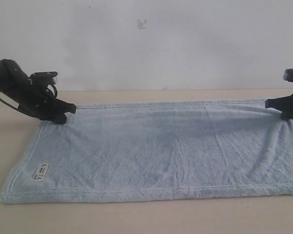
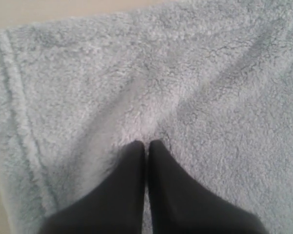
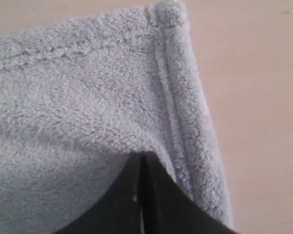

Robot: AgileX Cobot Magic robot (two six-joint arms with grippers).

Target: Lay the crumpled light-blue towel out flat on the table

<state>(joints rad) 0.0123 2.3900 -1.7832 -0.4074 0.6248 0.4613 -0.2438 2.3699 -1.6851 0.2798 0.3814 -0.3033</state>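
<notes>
The light-blue towel (image 1: 161, 151) lies spread out as a wide rectangle on the beige table (image 1: 136, 219), its white label (image 1: 40, 171) near the front left corner. My left gripper (image 1: 66, 113) sits at the towel's far left corner. In the left wrist view its black fingers (image 2: 146, 144) are pressed together, with a raised ridge of towel (image 2: 185, 73) running from their tips. My right gripper (image 1: 278, 108) is near the far right corner. In the right wrist view it (image 3: 145, 157) is shut, with the hemmed corner of the towel (image 3: 78, 87) lying beyond its tips.
A pale wall (image 1: 146, 44) stands behind the table. Bare table (image 3: 254, 97) shows beside the right corner, and a strip of table (image 2: 39, 9) beyond the left one. The towel's right end runs out of the exterior view.
</notes>
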